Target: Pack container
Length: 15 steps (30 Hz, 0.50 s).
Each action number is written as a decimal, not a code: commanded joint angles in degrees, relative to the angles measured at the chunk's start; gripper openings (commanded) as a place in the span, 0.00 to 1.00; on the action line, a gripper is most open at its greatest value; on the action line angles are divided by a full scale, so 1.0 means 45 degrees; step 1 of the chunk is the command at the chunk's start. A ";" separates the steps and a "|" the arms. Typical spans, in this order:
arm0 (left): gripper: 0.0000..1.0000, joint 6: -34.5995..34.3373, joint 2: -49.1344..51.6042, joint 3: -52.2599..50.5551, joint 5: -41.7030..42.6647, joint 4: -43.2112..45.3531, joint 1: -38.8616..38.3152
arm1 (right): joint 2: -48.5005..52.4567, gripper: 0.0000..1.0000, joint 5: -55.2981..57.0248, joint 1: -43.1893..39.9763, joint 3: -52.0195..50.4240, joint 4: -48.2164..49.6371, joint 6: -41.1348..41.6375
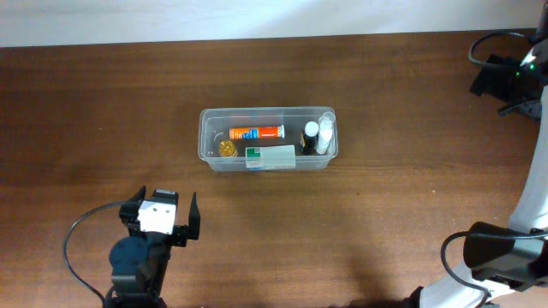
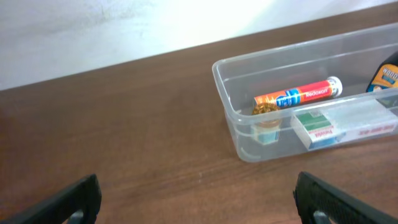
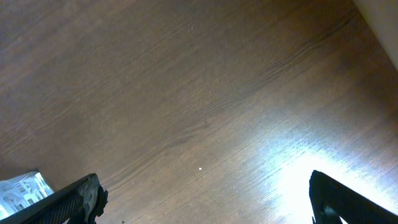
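The clear plastic container stands at the table's centre. In it lie an orange tube, a small gold item, a white-and-green carton, a dark bottle and a white bottle. The left wrist view shows the container's left end with the tube and carton. My left gripper is open and empty, near the front left, well short of the container; its jaws frame bare wood. My right gripper is open and empty over bare table.
My black right gripper with a green light and cables is held up at the far right corner. The right arm's base fills the front right. A crinkled whitish scrap shows at the lower left edge of the right wrist view.
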 commanded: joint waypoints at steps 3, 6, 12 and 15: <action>0.99 -0.0063 -0.0554 -0.1205 0.0165 0.1511 0.0068 | -0.0058 0.98 0.0117 -0.0058 0.0087 -0.0005 0.0112; 0.99 -0.0063 -0.0787 -0.1661 0.0160 0.2001 0.0068 | -0.0058 0.98 0.0117 -0.0058 0.0087 -0.0005 0.0112; 0.99 -0.0063 -0.1899 -0.2336 0.0321 0.2064 0.0335 | -0.0058 0.99 0.0117 -0.0058 0.0087 -0.0005 0.0112; 0.99 -0.0063 -0.2535 -0.2375 0.0452 0.1710 0.0549 | -0.0058 0.98 0.0117 -0.0058 0.0087 -0.0005 0.0112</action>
